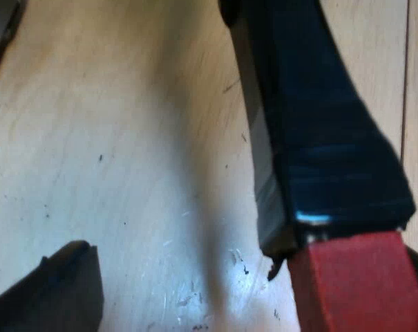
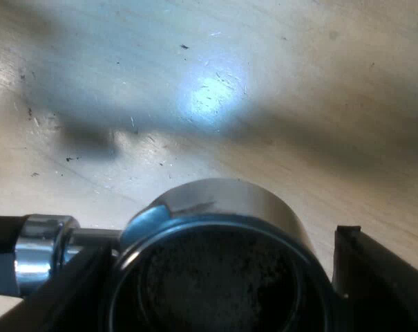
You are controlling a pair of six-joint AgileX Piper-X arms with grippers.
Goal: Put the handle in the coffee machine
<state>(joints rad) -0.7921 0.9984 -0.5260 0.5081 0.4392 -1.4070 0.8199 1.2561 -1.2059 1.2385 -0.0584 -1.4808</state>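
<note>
Holder [image 2: 215, 200] clamped at rim by right gripper [image 2: 219, 245], open wooden table [image 2: 298, 69] beyond; left gripper [image 1: 250, 252] apart beside red-ended handle [image 1: 319, 124].

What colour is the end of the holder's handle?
The handle's end is red; the left wrist view shows it best.

The left wrist camera looks steeply down at the pale wooden surface [image 1: 126, 152] from close by. The holder [image 1: 319, 138] runs right past the lens, dark handle first, down to its red end [image 1: 361, 283]. The right wrist camera faces down at the surface too, tilted a little more along it. It sits very near the holder's metal cup [image 2: 222, 200], peering into its dark inside. Both views share the same wood and the one holder: handle in one, cup in the other.
</note>
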